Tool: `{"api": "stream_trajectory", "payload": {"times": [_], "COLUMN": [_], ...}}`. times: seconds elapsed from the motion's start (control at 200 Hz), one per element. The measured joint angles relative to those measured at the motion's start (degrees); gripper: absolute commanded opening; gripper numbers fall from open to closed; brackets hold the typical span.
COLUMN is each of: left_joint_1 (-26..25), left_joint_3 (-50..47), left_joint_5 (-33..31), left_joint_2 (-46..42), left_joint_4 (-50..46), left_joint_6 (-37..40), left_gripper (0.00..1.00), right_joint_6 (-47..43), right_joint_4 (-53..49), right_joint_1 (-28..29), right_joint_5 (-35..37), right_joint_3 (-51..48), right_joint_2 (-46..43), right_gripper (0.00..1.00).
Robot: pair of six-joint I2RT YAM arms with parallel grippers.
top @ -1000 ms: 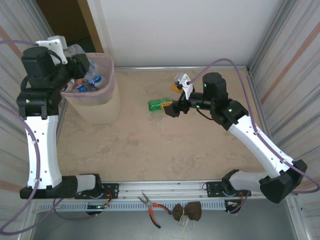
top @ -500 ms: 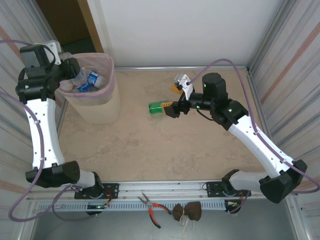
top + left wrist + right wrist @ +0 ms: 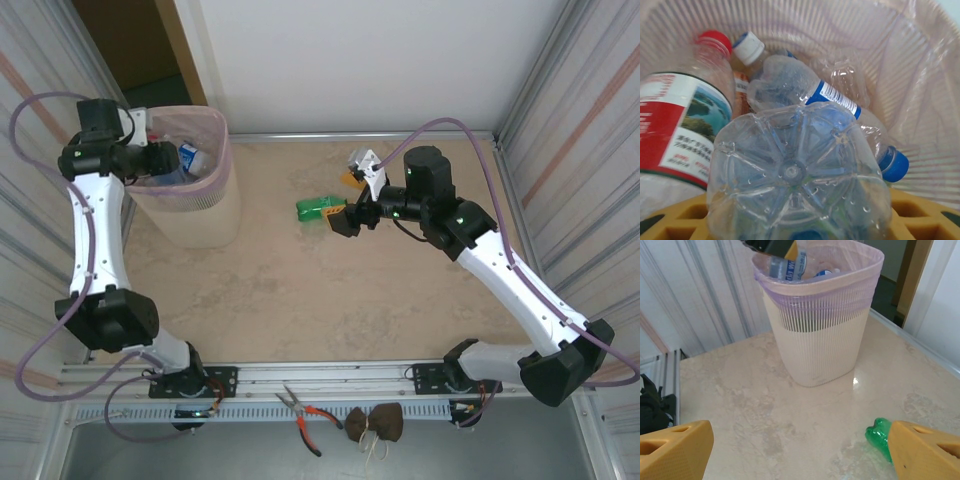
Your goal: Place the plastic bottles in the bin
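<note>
Plastic bottles (image 3: 790,267), small and mostly clear, lie heaped inside the pale pink translucent ribbed plastic bin (image 3: 215,185). The bin stands at the far left corner of the beige marbled desk (image 3: 300,300).

Noted in the heap:
- a clear bottle with red cap and red-and-white label (image 3: 685,125)
- a white-capped bottle (image 3: 747,47)
- a crumpled clear bottle with blue label and blue cap (image 3: 840,100)

One green plastic bottle (image 3: 316,210) lies on its side at mid-desk, well apart from the bin.

Surroundings: corrugated metal panels flank the desk and a white wall closes the far side. Red-handled pliers (image 3: 305,410) and two brown pouches (image 3: 375,422) lie on the near ledge by the arm bases. The left arm reaches over the bin's mouth.

The yellow left fingers (image 3: 675,220) are over the bin, set fairly narrow and clamped on a clear fluted bottle (image 3: 795,170). Its base faces the wrist camera and it sits above the heap.

The right fingers (image 3: 675,450) stand wide apart, high over the desk, holding nothing. The green bottle's end lies well below them; they do not touch.
</note>
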Motion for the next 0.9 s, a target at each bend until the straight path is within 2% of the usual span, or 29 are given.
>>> {"api": "stream_trajectory", "payload": {"times": [0.326, 0.456, 0.711, 0.902], "left_joint_1": [0.0, -0.3, -1.2, -1.2], "left_joint_3": [-1.8, -4.4, -8.5, -6.2], "left_joint_5": [0.9, 0.9, 0.9, 0.9], "left_joint_2": [1.3, -0.3, -5.7, -9.7], "left_joint_4": [0.9, 3.1, 1.6, -0.8], "left_joint_6": [1.9, 1.9, 1.9, 1.6], "left_gripper": [0.57, 0.64, 0.81, 0.84], "right_joint_6": [0.0, 0.0, 0.0, 0.0], "right_joint_4": [-0.3, -0.3, -0.3, -0.3], "right_joint_1": [0.0, 0.0, 0.0, 0.3], "right_joint_5": [0.1, 0.1, 0.1, 0.1], "right_joint_3": [0.0, 0.0, 0.0, 0.0], "right_joint_2": [0.0, 0.0, 0.0, 0.0], "right_gripper": [0.89, 0.89, 0.89, 0.89]}}
